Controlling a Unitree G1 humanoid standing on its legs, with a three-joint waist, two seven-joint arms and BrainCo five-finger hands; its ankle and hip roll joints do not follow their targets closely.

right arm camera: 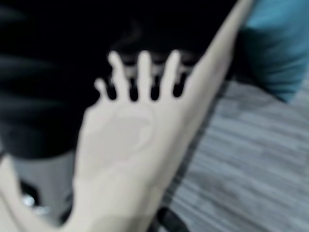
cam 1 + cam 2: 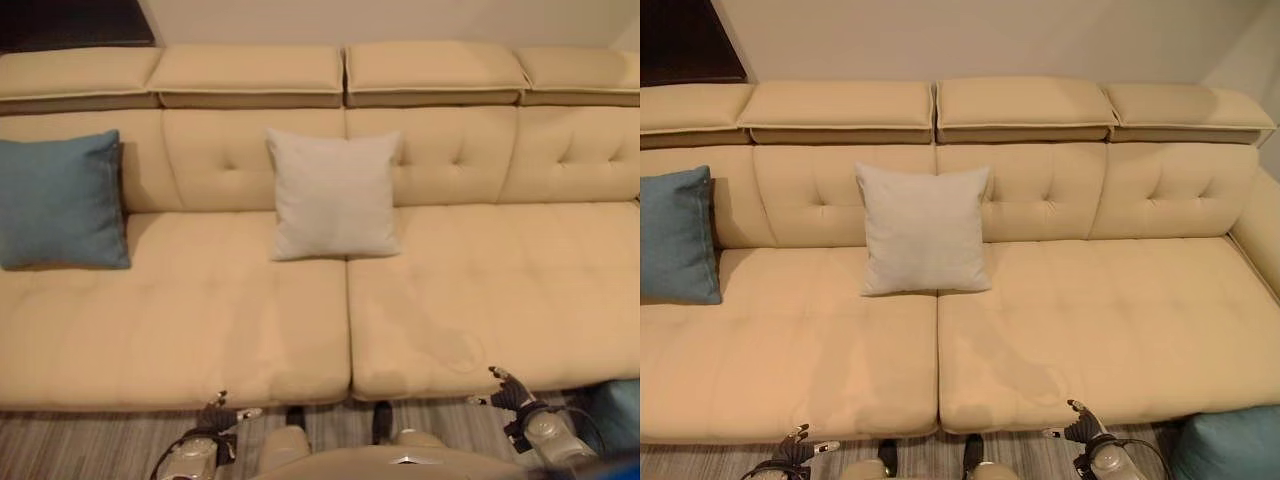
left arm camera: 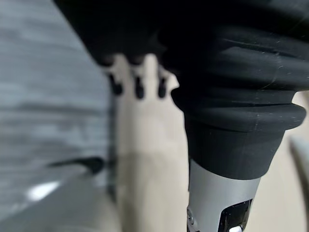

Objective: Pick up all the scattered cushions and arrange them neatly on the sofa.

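Currently: grey cushion (image 2: 335, 195) and blue cushion (image 2: 60, 200) propped upright against sofa (image 2: 450, 290) back; another blue cushion (image 2: 1230, 445) on floor, unplaced. Left hand (image 2: 215, 412) and right hand (image 2: 510, 392) low, fingers relaxed, empty.

The sofa (image 2: 450, 290) was a plain cream beige with button tufting across its backrest. A solid teal-blue cushion (image 2: 60, 200) stood at far left, a pale grey one (image 2: 335, 195) at centre, and another teal-blue cushion (image 2: 1230, 445) lay near right. The floor (image 2: 90, 445) was striped grey.
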